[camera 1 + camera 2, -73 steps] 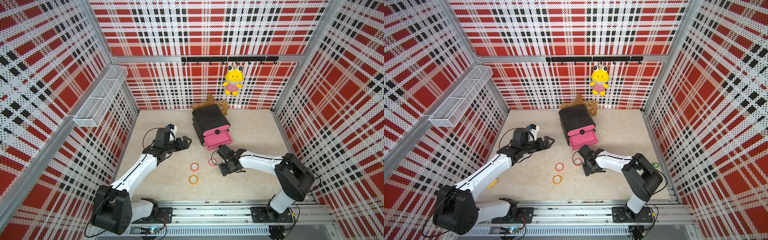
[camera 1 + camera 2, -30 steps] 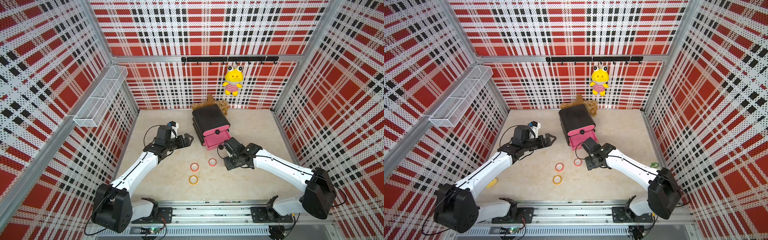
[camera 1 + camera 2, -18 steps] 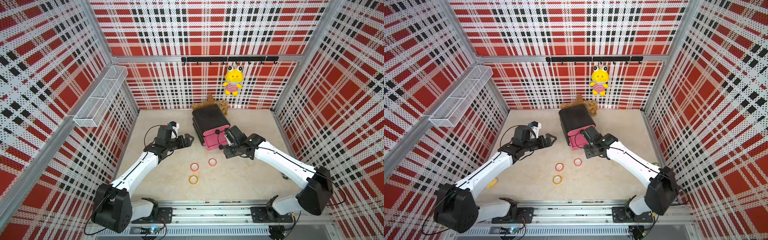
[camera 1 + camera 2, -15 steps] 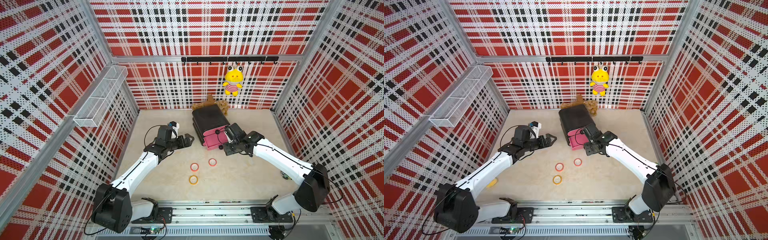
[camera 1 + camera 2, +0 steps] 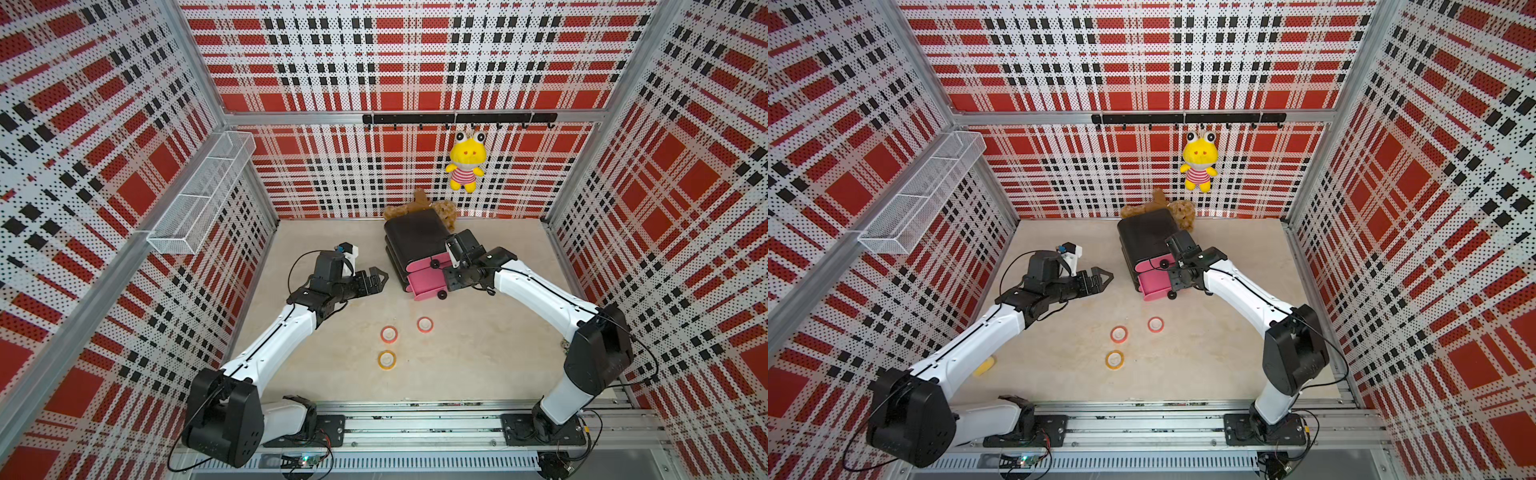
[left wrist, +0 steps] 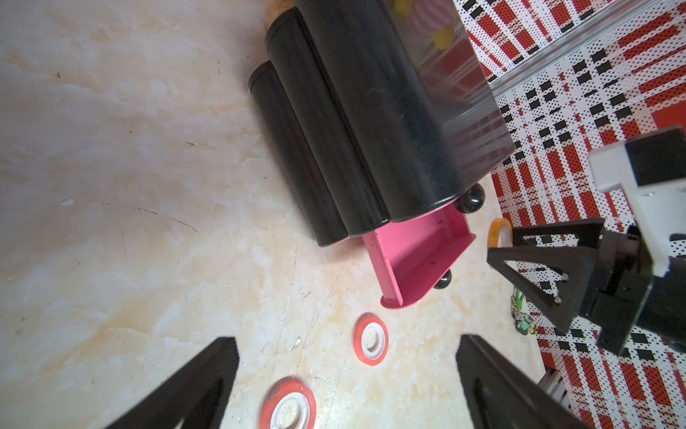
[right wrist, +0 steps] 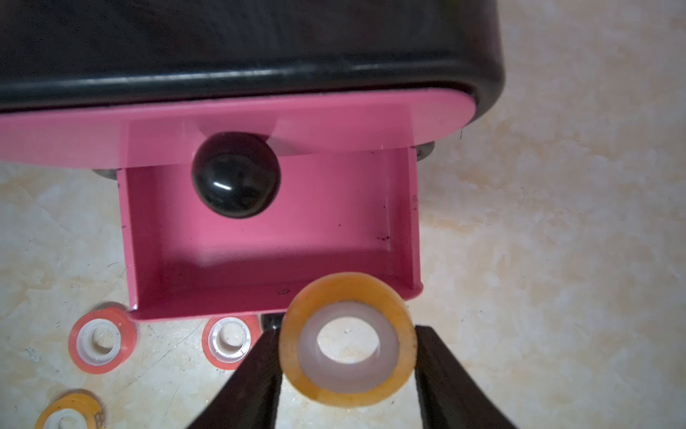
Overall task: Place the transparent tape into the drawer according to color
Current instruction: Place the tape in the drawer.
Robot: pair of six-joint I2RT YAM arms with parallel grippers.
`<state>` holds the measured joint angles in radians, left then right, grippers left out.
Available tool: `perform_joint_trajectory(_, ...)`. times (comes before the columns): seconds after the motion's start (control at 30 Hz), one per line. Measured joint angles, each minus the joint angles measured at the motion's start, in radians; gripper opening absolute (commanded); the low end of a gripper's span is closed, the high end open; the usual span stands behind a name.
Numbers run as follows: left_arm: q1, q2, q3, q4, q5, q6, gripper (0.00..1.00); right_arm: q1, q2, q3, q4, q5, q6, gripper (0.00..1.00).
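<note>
Now that the right pincer [image 7: 347, 332], pinching a yellow-orange tape ring [image 7: 345, 286], has reached the open pink drawer [image 7: 260, 237], release looks next.

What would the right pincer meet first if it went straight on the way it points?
Probably the open drawer's front wall, close ahead of the yellow tape it grips; depth is unclear.

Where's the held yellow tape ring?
Right wrist view: yellow tape ring pinched in the right gripper, at the front edge of the open pink drawer.
</note>
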<state>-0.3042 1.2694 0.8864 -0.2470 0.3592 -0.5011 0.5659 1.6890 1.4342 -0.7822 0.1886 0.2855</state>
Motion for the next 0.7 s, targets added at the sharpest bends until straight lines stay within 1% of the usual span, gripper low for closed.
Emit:
perform_joint_trajectory(0.5,0.002,0.0,0.0,0.0,0.0,0.0,0.99,-0.01,0.082,0.018,0.079,-0.007,-0.019,0.53)
perform_joint_trajectory(0.57,0.003,0.0,0.0,0.0,0.0,0.0,0.99,-0.012,0.09,0.018,0.082,-0.009,-0.022,0.58)
perform_joint_trajectory(0.63,0.003,0.0,0.0,0.0,0.0,0.0,0.99,-0.013,0.096,0.02,0.087,-0.01,-0.022,0.7)
perform_joint_trajectory(0.7,0.003,0.0,0.0,0.0,0.0,0.0,0.99,-0.013,0.098,0.023,0.091,-0.012,-0.029,0.79)
